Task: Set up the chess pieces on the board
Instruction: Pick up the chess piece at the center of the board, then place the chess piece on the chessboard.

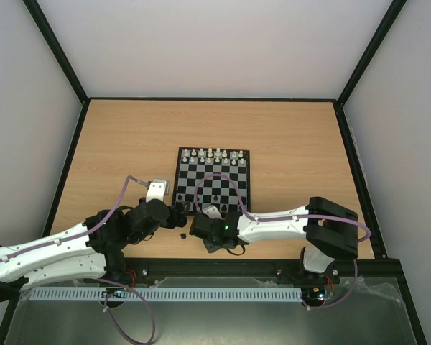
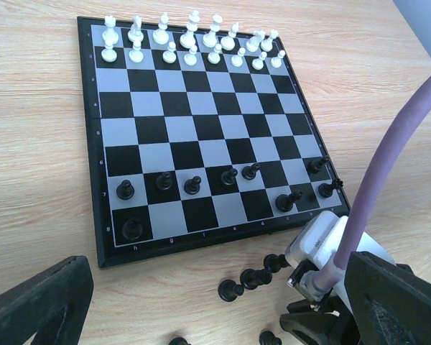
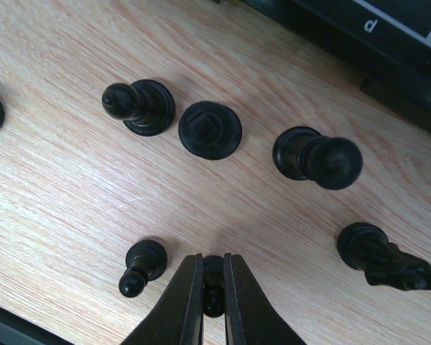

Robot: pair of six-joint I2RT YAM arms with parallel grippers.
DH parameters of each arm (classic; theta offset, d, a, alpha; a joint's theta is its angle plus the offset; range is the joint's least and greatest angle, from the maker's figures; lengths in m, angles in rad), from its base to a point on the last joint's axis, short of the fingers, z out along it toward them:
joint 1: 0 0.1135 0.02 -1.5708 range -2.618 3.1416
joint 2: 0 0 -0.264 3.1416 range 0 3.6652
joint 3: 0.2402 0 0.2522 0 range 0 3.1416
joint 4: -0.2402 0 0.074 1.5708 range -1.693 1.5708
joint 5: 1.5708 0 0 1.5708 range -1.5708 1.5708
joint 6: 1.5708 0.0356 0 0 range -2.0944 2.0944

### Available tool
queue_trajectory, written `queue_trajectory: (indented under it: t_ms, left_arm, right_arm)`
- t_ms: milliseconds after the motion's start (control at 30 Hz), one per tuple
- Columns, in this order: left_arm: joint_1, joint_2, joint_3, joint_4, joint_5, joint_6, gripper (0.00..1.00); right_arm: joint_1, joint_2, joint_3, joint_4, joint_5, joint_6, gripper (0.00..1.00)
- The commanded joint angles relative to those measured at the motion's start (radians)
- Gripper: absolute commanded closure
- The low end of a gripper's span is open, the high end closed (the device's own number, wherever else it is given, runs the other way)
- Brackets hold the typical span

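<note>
Pinching one black chess piece (image 3: 213,293), right tool (image 3: 212,262) sits clamped; left tool (image 2: 215,309) gapes wide (board (image 3: 330,32) edge reads "d").

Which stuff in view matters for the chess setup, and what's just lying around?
Job:
board
black pieces standing on it
loose black pieces beside it
right end effector, shut on one black piece
white pieces, lined up in the far rows

Not the job:
purple cable

Blk piece (image 3: 213,286) mostly hidden, type unclr.
</note>
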Motion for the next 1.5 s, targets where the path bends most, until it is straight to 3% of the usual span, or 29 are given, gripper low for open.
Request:
queue_trajectory:
  t_ms: [0,300,500,867,1467]
  left_arm:
    - [0.004,-0.002,-0.012,-0.014,-0.013,0.001,0.01]
    - [0.006,0.005,-0.01,-0.008,-0.011,0.006,0.01]
    - [0.012,0.032,-0.011,0.008,-0.006,0.017,0.01]
    - [0.022,0.045,-0.011,0.022,0.006,0.027,0.01]
    - [0.041,0.038,-0.016,0.025,0.019,0.039,0.01]
  right_arm:
    - [0.004,-0.023,0.025,-0.072,0.046,0.0,0.96]
    - [-0.045,-0.239,0.04,-0.177,0.088,-0.03,0.96]
    - [-0.213,-0.314,0.082,-0.206,0.076,-0.136,0.96]
    - [-0.425,-0.132,0.181,-0.159,-0.009,-0.272,0.96]
    - [-0.466,0.087,0.229,-0.076,-0.064,-0.31,0.96]
